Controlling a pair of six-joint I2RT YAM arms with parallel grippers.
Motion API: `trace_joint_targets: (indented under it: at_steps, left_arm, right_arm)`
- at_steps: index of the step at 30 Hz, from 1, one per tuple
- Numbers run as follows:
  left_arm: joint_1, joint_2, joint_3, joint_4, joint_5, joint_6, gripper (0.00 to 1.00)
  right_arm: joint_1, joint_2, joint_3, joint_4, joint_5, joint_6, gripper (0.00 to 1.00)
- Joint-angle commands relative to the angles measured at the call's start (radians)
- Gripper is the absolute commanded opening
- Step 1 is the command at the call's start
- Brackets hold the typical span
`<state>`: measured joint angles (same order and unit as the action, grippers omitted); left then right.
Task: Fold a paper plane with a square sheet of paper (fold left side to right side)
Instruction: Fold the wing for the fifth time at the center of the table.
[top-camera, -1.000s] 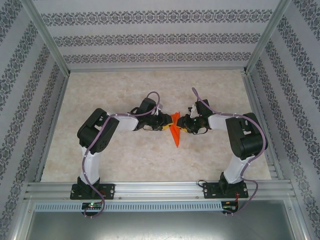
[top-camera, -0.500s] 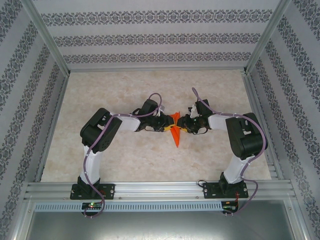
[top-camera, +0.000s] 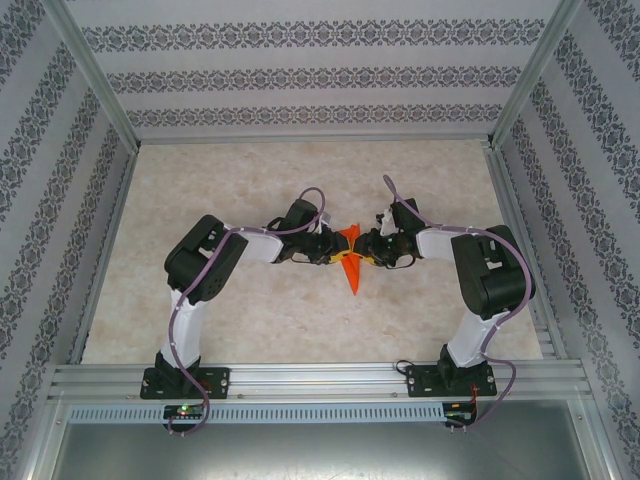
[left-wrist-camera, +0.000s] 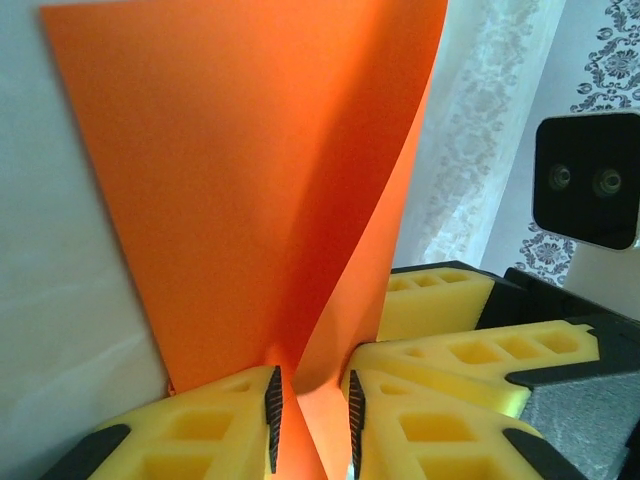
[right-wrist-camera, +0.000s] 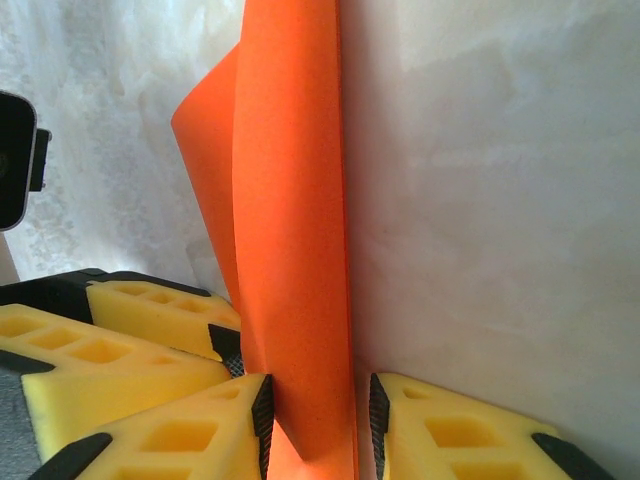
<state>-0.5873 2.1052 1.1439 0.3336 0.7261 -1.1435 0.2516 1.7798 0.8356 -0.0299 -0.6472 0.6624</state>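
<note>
Between yellow foam pincer fingers (left-wrist-camera: 215, 425), smooth orange paper plane (left-wrist-camera: 260, 190) curls.

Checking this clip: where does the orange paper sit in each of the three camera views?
Top external: the orange paper is at table centre, between the two tools, its point toward the arm bases.
Left wrist: it fills the upper centre, running down between the yellow fingers.
Right wrist: a tall strip at centre.
Shared landmark: the yellow fingers flanking the paper.
</note>
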Motion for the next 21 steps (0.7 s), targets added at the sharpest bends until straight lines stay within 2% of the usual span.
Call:
trace_joint_targets:
  at_steps: [1, 6, 13, 15, 21]
  left_arm:
    - [-0.017, 0.021, 0.028, 0.040, 0.013, -0.018, 0.27]
    - [-0.019, 0.023, 0.033, 0.037, 0.008, -0.018, 0.21]
    - [-0.017, 0.004, 0.038, -0.026, -0.026, 0.030, 0.00]
    - [-0.016, -0.006, 0.040, -0.046, -0.034, 0.050, 0.00]
    - [-0.004, -0.038, 0.030, -0.077, -0.046, 0.093, 0.00]
  right_arm:
    - [0.018, 0.029, 0.010, -0.035, 0.009, -0.021, 0.33]
    - [0.017, 0.030, 0.011, -0.037, 0.009, -0.023, 0.33]
    - [0.017, 0.013, 0.014, -0.042, 0.007, -0.024, 0.33]
    - [0.011, -0.003, 0.015, -0.040, 0.002, -0.023, 0.34]
    - [-0.040, -0.097, 0.022, -0.046, -0.015, -0.014, 0.47]
